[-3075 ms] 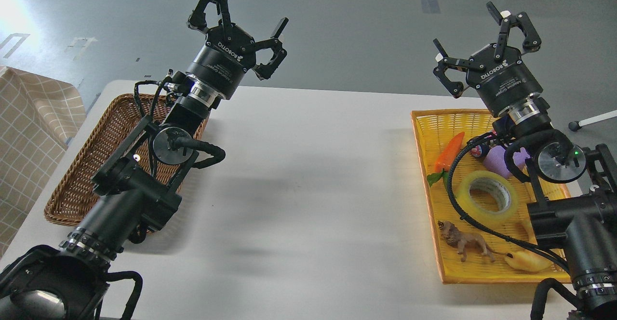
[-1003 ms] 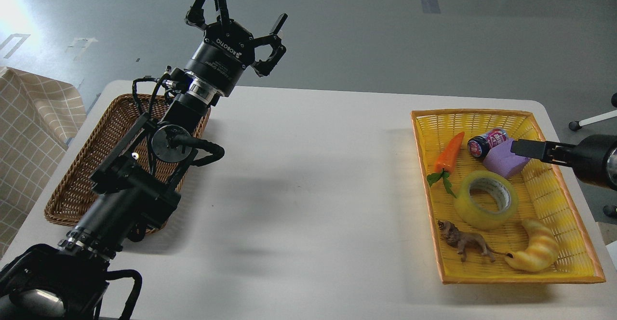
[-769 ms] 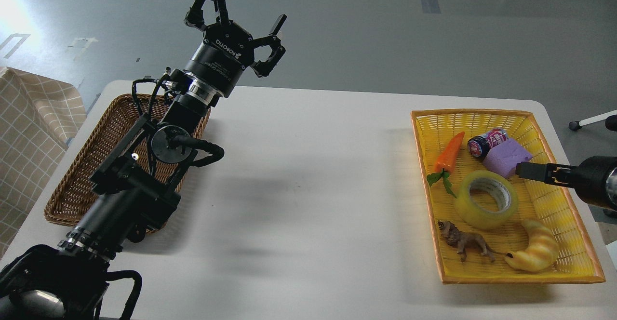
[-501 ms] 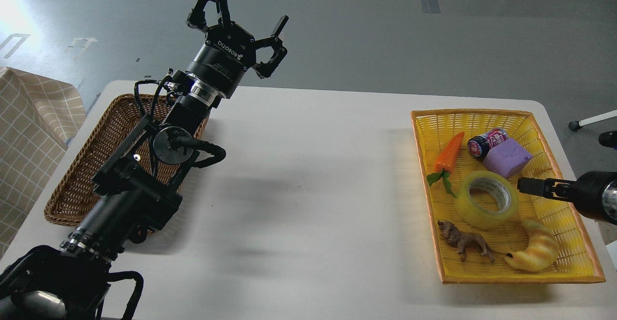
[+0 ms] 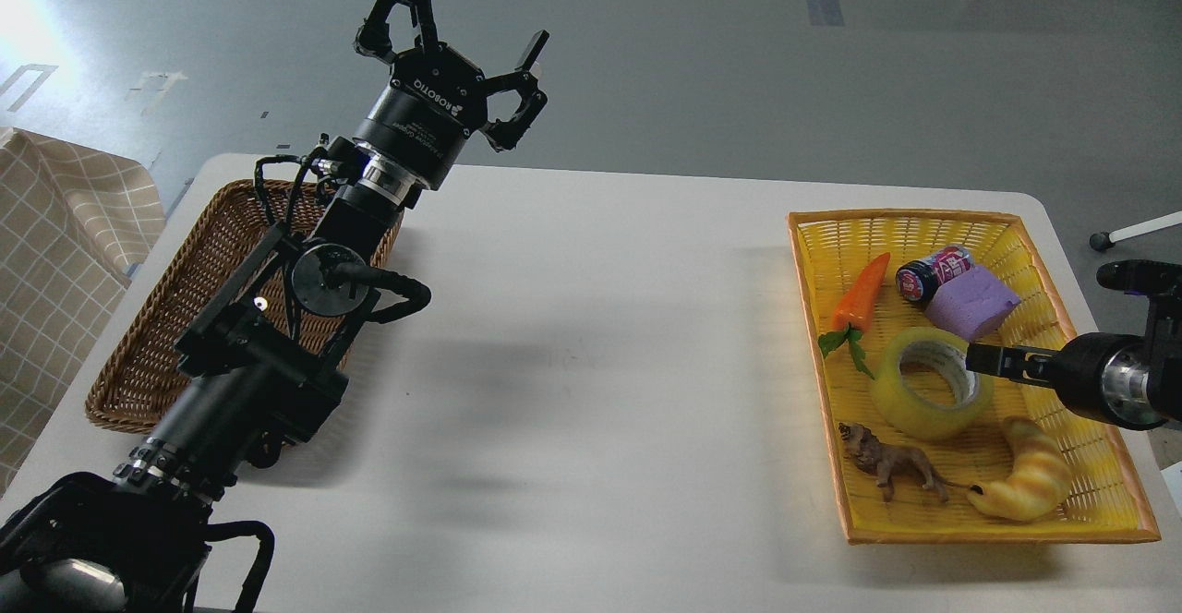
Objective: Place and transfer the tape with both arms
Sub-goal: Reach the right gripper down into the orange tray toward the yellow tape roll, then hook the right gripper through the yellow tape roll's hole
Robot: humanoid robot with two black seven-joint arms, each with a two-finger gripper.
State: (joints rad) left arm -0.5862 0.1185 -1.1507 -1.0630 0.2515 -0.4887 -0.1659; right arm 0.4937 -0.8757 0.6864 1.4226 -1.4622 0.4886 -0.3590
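One tape roll (image 5: 931, 382); two baskets. Left tool (image 5: 450, 36), marked ROBOTIQ, is spread wide; right tool (image 5: 981, 357) state unclear.

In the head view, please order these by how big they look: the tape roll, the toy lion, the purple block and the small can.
1. tape roll
2. toy lion: longer but thinner than the block, so these two are close
3. purple block
4. small can

A wicker basket (image 5: 162, 336) sits at the table's (image 5: 591, 364) left edge, a tray (image 5: 1099, 465) at its right edge, well apart.
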